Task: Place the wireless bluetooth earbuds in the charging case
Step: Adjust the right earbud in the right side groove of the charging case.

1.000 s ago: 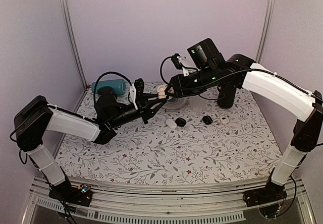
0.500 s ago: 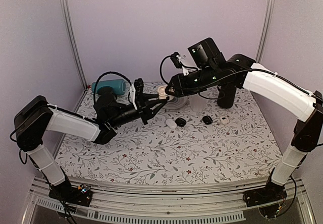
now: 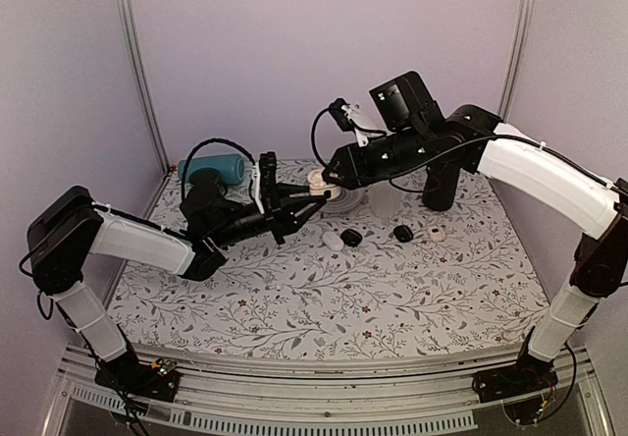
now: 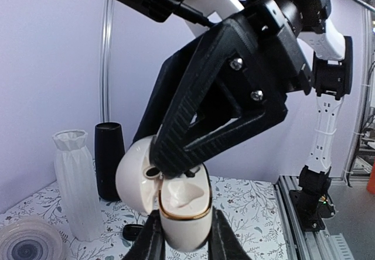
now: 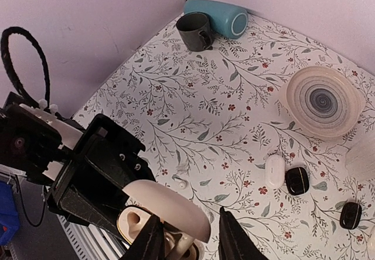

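Observation:
The charging case point(image 4: 184, 216) is white with a gold rim, and its lid point(image 4: 133, 178) is flipped open. My left gripper point(image 4: 186, 242) is shut on its body and holds it in the air above the table point(image 3: 316, 179). My right gripper point(image 3: 334, 171) hovers right over the case mouth. In the right wrist view its fingers point(image 5: 150, 239) stand apart on either side of a white earbud point(image 5: 179, 246) at the case opening, below the lid point(image 5: 170, 204). A second tiny white earbud point(image 5: 181, 184) lies on the table under the case.
A white oval pod point(image 3: 334, 242) and two black pods point(image 3: 351, 237) point(image 3: 402, 232) lie mid-table. A ribbed dish point(image 3: 345, 200), a translucent vase point(image 3: 385, 203) and a black cylinder point(image 3: 438, 189) stand behind. A dark mug point(image 5: 195, 30) and a teal bottle point(image 3: 214, 169) are at the back left.
Both grippers have stayed nearly still with the case between them. The left gripper's hold on the case is unchanged.

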Controlling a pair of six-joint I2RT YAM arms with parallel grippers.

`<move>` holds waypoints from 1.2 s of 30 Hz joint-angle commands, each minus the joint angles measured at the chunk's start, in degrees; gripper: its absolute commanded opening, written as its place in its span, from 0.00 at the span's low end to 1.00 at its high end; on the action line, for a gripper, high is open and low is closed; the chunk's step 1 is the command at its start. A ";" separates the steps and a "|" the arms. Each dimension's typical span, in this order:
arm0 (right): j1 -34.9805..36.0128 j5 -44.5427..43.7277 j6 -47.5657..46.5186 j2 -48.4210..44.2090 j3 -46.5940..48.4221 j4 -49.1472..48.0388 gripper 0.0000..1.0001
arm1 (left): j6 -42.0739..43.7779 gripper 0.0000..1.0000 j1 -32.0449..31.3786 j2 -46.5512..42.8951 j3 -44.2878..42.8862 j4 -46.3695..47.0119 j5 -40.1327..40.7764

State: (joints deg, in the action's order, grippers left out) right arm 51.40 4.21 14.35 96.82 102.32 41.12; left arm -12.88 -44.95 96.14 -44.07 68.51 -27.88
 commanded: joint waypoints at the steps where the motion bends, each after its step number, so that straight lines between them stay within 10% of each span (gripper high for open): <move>1: 0.28 0.97 -2.88 -1.94 -0.63 -0.64 0.31 | -3.29 0.00 0.94 0.29 0.28 4.16 -2.99; 36: -5.69 15.03 2.31 -10.02 -11.70 -11.47 0.61 | -4.75 0.00 2.35 0.54 0.70 4.79 -4.91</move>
State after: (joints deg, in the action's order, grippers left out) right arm 46.26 18.02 14.72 89.34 92.73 32.27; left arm -18.90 -43.05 96.77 -44.05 72.53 -33.80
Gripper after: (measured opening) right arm 0.621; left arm 0.214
